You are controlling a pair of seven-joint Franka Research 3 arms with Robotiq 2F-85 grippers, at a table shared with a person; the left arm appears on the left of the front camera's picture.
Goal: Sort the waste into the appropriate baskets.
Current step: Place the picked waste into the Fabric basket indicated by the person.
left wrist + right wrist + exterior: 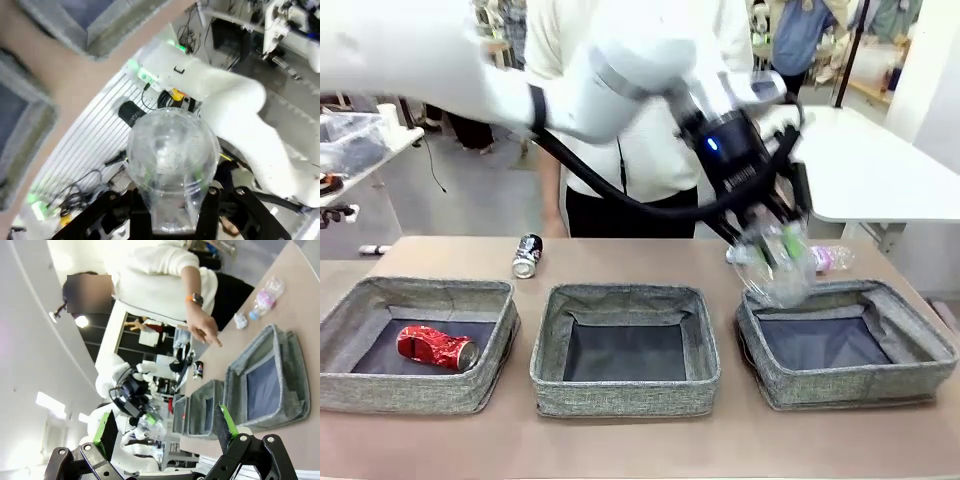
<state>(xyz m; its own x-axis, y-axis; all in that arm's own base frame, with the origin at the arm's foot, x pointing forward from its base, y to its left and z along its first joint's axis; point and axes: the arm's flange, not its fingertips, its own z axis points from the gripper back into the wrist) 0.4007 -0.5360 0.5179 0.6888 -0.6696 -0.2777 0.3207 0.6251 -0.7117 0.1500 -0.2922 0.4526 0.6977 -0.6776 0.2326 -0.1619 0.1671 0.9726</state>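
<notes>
Reaching across the middle from the picture's left, the left arm's jaws are clamped on the clear plastic cup [782, 272]. The cup hangs tilted and blurred over the far left corner of the right basket [920, 350], above its rim. In the left wrist view the cup sits between the two fingers, its rounded body turned toward the camera.

The right arm's jaws stand wide apart with nothing between them, raised well above the tabletop [640, 440].

The crushed red can [437, 347] lies on its side in the left basket [410, 395]. The middle basket [620, 397] shows only its dark lining. The black-and-silver can [527, 256] rests on the tabletop behind the gap between the left and middle baskets. The clear bottle with pink label [828, 258] lies on its side just behind the right basket, and the crumpled white paper wad [240, 320] sits near it. The person's hand [205, 327] points a finger downward over the far edge of the tabletop.
</notes>
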